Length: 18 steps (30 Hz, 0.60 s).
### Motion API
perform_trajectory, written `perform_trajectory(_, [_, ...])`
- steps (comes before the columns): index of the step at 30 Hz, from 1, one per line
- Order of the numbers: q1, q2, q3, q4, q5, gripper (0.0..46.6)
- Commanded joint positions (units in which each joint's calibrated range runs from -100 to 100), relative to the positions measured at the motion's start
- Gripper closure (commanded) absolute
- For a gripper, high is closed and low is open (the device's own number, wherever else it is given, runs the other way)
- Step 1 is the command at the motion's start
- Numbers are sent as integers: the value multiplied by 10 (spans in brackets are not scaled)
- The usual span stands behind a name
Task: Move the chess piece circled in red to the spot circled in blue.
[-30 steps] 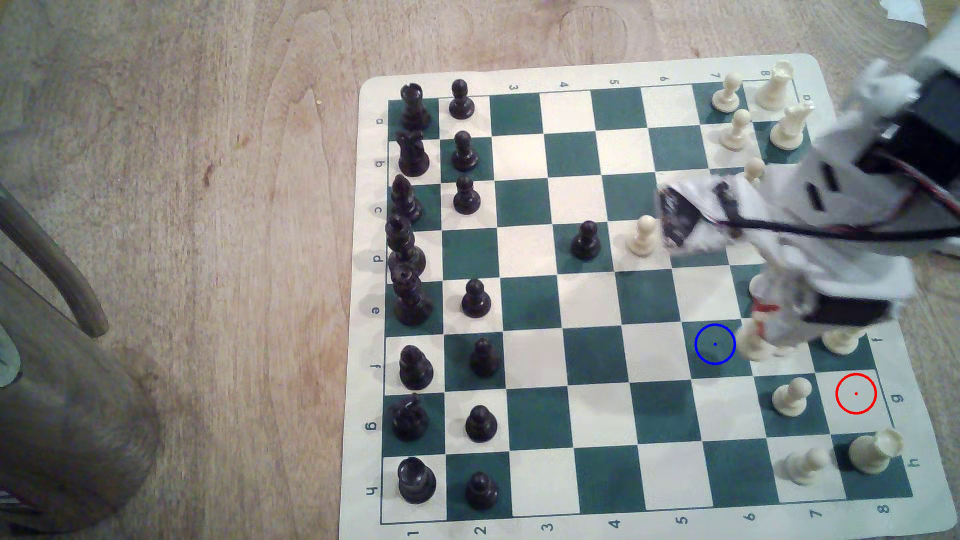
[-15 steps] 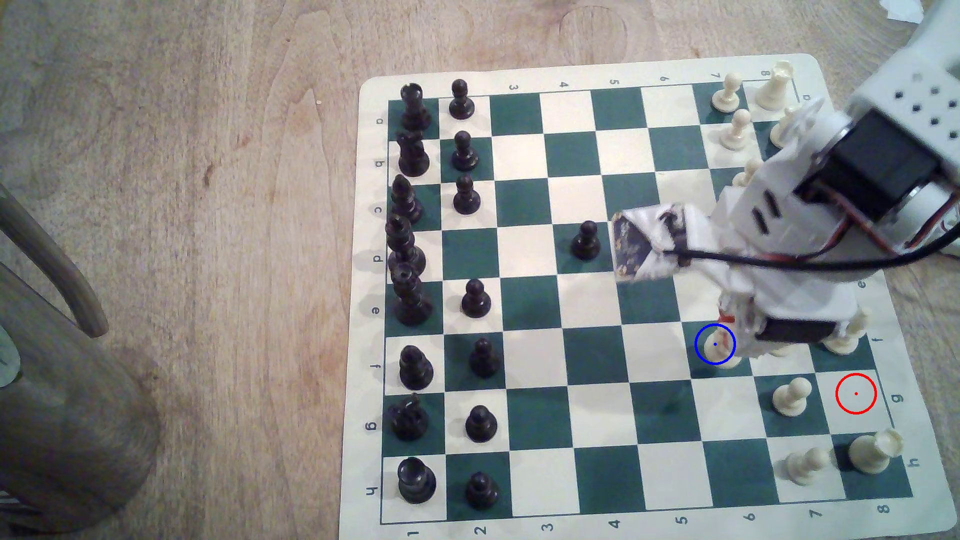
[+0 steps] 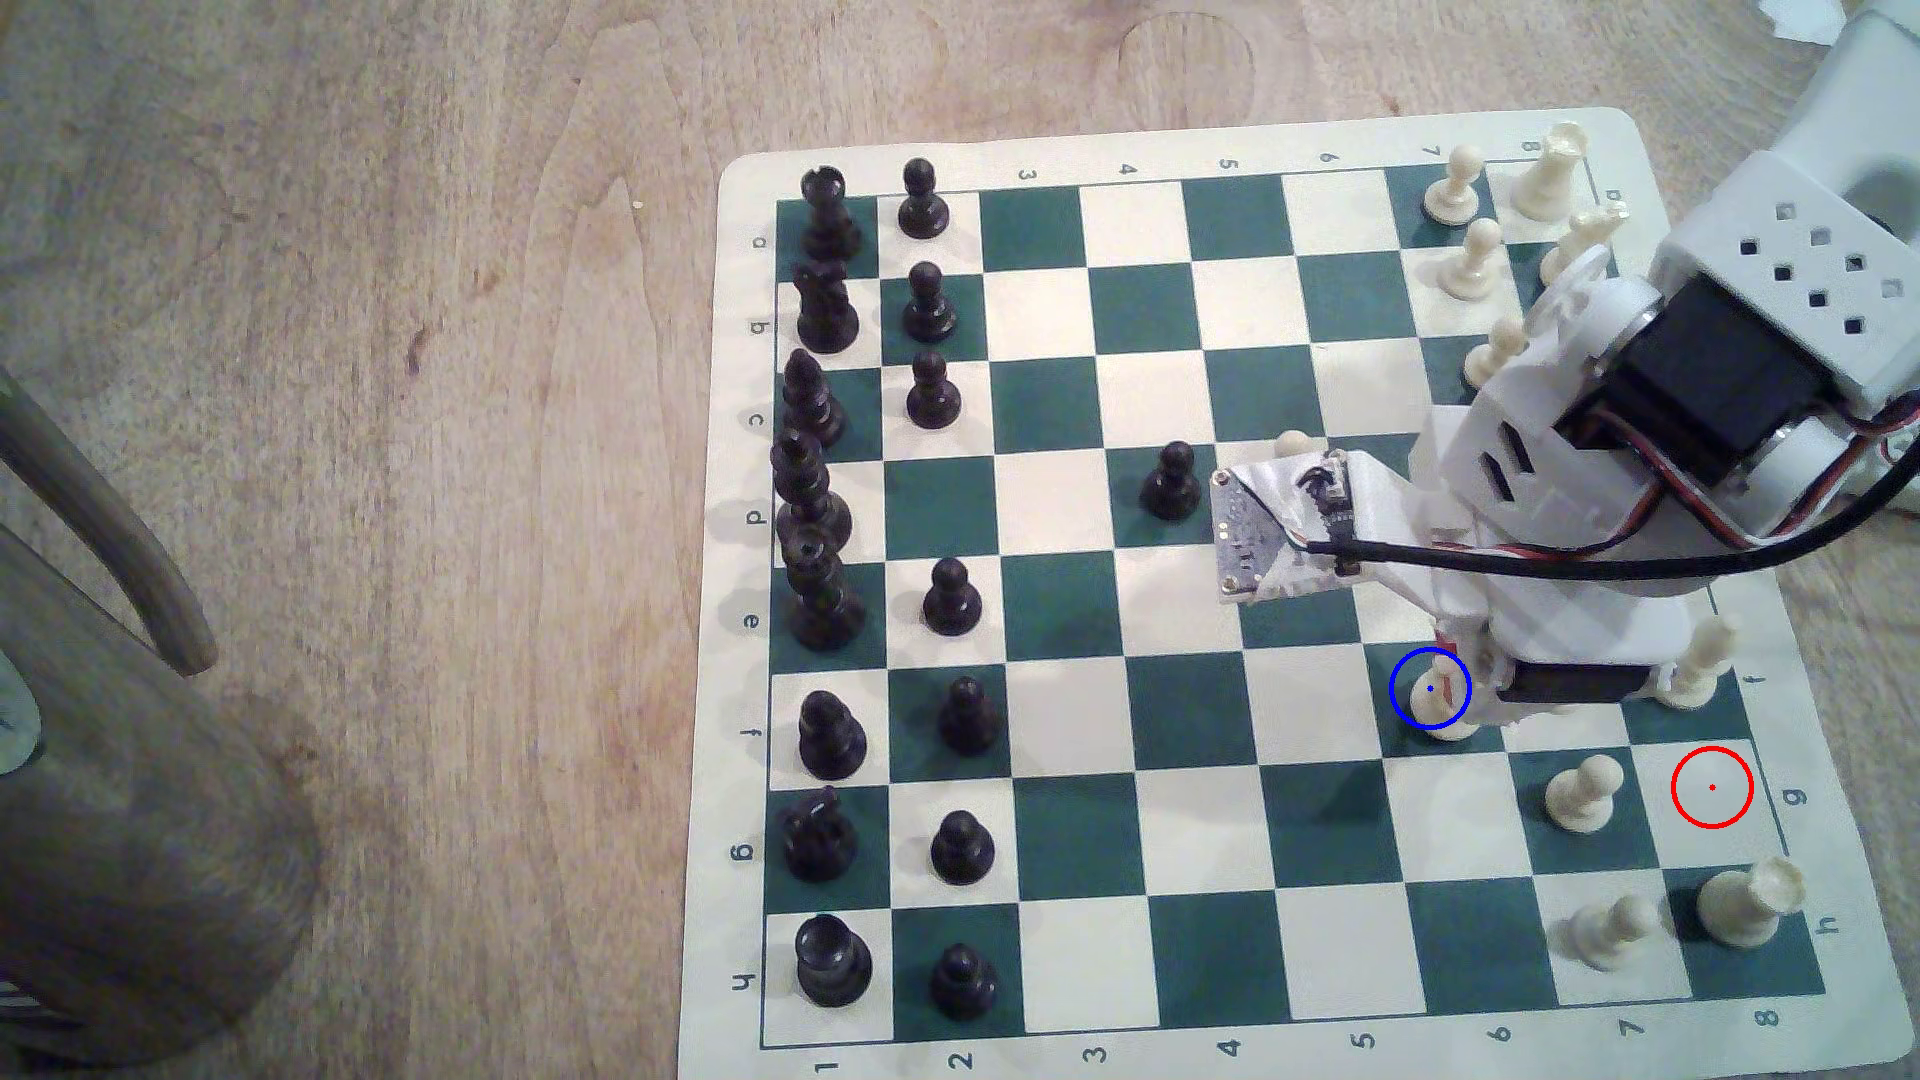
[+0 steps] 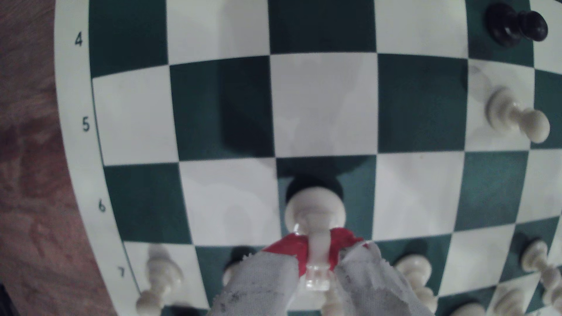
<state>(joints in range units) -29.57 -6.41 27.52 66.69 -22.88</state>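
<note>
The arm reaches in from the exterior view's right, bent down over the chessboard (image 3: 1070, 312), with its wrist tilted toward the blue-ringed square (image 3: 1405, 717). The end effector (image 4: 317, 258) (its fingers (image 4: 261, 285) wrapped in white cloth with red tips) is clamped on the cream knight (image 4: 315, 209). The knight's round base rests on the blue-ringed square. The red-ringed square (image 3: 1712, 787) lies bare, well apart from the knight.

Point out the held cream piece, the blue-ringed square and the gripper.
cream piece (image 4: 314, 209): wrist view, on its round base.
blue-ringed square (image 3: 1405, 743): exterior view, bare green corner.
gripper (image 4: 316, 252): wrist view, between the red-padded fingertips.
</note>
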Motion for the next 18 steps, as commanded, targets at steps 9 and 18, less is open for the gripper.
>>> perform_trajectory(9, [15, -9, 6, -13, 6, 464])
perform_trajectory(18, [21, -9, 13, -22, 8, 209])
